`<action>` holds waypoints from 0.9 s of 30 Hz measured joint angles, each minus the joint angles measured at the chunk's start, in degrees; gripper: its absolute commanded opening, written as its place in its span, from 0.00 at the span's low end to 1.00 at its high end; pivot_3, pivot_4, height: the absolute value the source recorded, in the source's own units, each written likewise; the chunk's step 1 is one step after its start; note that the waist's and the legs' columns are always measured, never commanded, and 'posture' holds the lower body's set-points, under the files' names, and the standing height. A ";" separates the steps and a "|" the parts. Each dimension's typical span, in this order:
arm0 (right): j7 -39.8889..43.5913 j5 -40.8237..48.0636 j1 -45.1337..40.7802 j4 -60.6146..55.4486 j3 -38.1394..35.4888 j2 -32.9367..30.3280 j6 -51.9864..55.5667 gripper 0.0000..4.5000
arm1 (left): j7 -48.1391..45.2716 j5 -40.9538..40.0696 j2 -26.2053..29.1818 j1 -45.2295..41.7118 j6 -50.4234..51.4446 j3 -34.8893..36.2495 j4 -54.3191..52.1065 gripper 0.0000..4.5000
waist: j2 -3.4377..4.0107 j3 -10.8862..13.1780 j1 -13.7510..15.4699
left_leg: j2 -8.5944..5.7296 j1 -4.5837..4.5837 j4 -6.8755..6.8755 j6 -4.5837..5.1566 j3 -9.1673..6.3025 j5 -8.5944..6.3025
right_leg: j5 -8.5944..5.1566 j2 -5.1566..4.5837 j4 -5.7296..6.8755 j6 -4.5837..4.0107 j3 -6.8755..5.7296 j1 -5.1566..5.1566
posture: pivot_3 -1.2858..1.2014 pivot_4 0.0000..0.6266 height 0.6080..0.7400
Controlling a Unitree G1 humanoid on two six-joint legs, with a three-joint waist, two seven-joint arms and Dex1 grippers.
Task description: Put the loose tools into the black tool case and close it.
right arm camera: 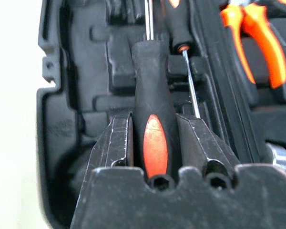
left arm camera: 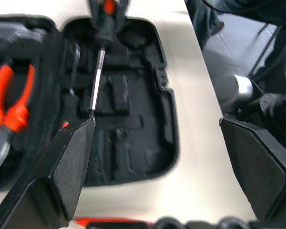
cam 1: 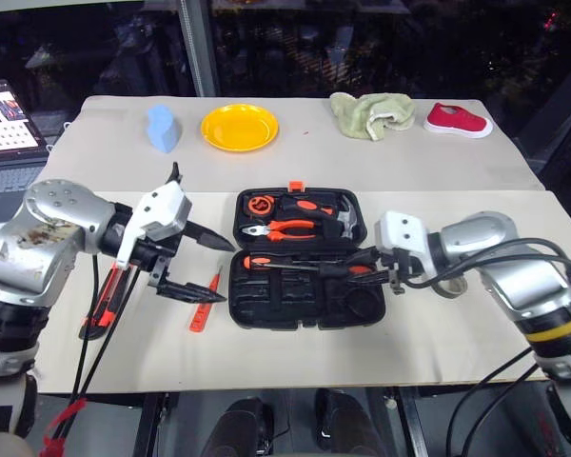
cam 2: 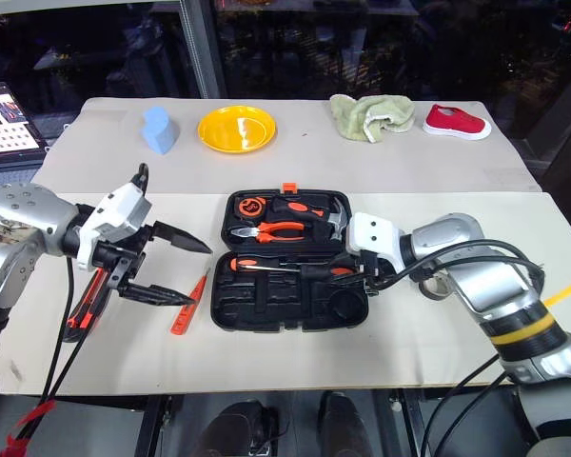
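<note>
The black tool case (cam 1: 295,303) lies open in the middle of the table. My right gripper (cam 1: 369,268) is shut on the orange-and-black handle of a screwdriver (right arm camera: 155,133), held over the case's near half with its shaft (left arm camera: 97,81) pointing left. A second screwdriver (cam 1: 266,261) lies in the case beside it. My left gripper (cam 1: 226,272) hangs open and empty just left of the case. Below it on the table is the slim red tester (cam 1: 205,303). The orange-and-black utility knife (cam 1: 103,307) lies further left, partly hidden under my left arm.
The case's far half holds orange-handled pliers (cam 1: 281,228) and a hammer (cam 1: 341,217). At the table's back stand a blue object (cam 1: 163,129), a yellow plate (cam 1: 239,127), a green cloth (cam 1: 371,114) and a red shoe (cam 1: 458,120). A laptop (cam 1: 9,119) sits off the left edge.
</note>
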 measured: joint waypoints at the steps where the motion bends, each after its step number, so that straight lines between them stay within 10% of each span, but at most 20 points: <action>1: 0.93 -0.95 -0.34 1.46 0.33 0.70 -1.29 0.23 | 0.19 -0.05 0.25 0.78 0.09 0.25 -0.61 1.00 | 0.00 0.00 0.05 | 0.00 0.00 0.00 0.00 0.00 0.00 | 0.00 -0.03 0.00 0.00 0.02 -0.01 | 0.52 0.24 1.00; 14: 4.61 -7.55 -4.02 10.52 1.03 5.10 -5.96 0.23 | 3.92 -1.33 0.63 3.87 1.31 3.23 -4.47 1.00 | 0.01 0.00 0.03 | 0.01 0.02 0.00 -0.08 0.01 0.04 | 0.05 -0.03 0.07 -0.08 0.05 -0.05 | 0.52 0.24 1.00; 23: 5.25 -7.32 -3.94 9.56 -0.19 6.21 -0.81 0.97 | 4.62 -1.43 0.55 3.60 1.30 3.19 -4.63 1.00 | 0.01 0.00 0.03 | 0.01 0.02 0.00 -0.11 0.01 0.05 | 0.08 -0.03 0.09 -0.12 0.06 -0.05 | 0.52 0.24 1.00; 27: 5.18 -7.18 -3.89 8.25 -1.13 6.20 0.69 0.98 | 4.61 -1.40 0.05 2.77 1.22 2.96 -4.25 1.00 | 0.01 0.00 0.05 | 0.01 0.02 0.00 -0.11 0.01 0.05 | 0.08 -0.01 0.09 -0.12 0.05 -0.05 | 0.52 0.24 1.00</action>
